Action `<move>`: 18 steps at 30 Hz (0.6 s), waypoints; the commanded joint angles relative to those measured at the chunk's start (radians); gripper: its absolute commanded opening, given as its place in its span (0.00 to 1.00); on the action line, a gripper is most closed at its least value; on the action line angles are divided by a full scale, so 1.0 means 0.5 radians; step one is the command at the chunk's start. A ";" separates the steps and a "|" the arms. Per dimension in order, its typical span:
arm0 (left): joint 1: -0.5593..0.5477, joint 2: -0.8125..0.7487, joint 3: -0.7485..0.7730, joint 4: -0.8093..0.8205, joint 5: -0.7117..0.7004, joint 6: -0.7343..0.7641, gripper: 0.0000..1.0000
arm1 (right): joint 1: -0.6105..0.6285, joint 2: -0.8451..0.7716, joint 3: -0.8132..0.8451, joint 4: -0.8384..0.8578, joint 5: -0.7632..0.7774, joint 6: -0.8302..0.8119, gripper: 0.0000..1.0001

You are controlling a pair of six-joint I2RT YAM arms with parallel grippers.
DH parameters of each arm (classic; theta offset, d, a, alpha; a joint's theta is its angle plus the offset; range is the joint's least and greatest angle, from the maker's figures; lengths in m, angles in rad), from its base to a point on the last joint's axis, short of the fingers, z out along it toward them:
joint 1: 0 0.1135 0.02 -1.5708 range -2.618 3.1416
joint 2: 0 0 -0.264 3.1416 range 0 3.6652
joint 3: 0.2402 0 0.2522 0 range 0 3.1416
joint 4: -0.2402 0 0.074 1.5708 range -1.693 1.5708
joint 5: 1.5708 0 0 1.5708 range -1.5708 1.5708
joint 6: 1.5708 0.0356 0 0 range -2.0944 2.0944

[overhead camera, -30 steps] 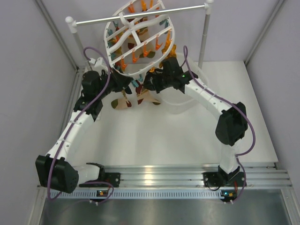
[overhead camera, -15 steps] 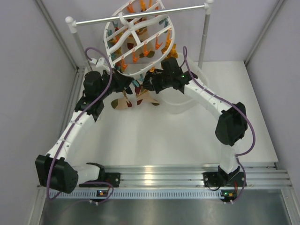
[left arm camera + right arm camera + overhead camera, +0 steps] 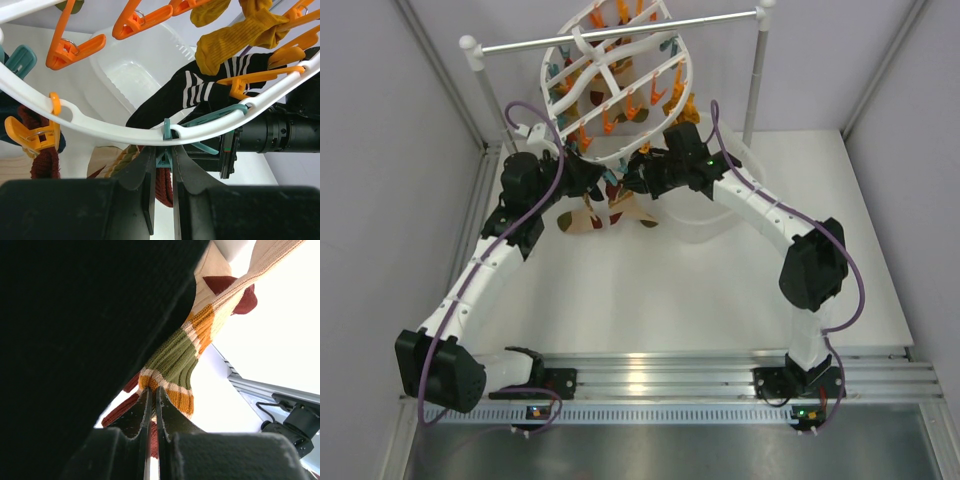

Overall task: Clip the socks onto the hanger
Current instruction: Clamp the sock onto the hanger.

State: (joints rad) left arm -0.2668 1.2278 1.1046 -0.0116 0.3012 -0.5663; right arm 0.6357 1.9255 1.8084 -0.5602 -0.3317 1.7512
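White plastic hanger [image 3: 603,68] hangs at twelve o'clock in our overhead view. At the left wrist, our left gripper [image 3: 163,170] pinches a teal clip [image 3: 165,159] under its rim, jaws narrow. At the right wrist, our right gripper [image 3: 152,410] is clamped tight on a striped sock [image 3: 175,360] trailing toward one o'clock.

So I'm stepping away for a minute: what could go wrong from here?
The left gripper pinches a teal clip on the hanger by a narrow hold; it could slip and snap shut. The right gripper holds the striped sock only at its very end, so it may pull free.
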 commanded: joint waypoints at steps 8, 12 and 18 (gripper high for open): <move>-0.034 -0.004 -0.016 -0.164 0.014 0.044 0.44 | 0.032 -0.068 0.114 0.194 -0.064 0.047 0.00; -0.031 -0.041 0.003 -0.173 -0.004 0.019 0.56 | 0.032 -0.068 0.099 0.188 -0.064 0.050 0.00; -0.028 -0.139 -0.003 -0.179 -0.050 -0.027 0.79 | 0.032 -0.065 0.102 0.194 -0.058 0.044 0.00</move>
State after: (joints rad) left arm -0.2794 1.2171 1.1011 -0.1154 0.2935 -0.5678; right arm 0.6411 1.9251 1.8088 -0.4946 -0.3637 1.7660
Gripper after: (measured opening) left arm 0.771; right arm 0.011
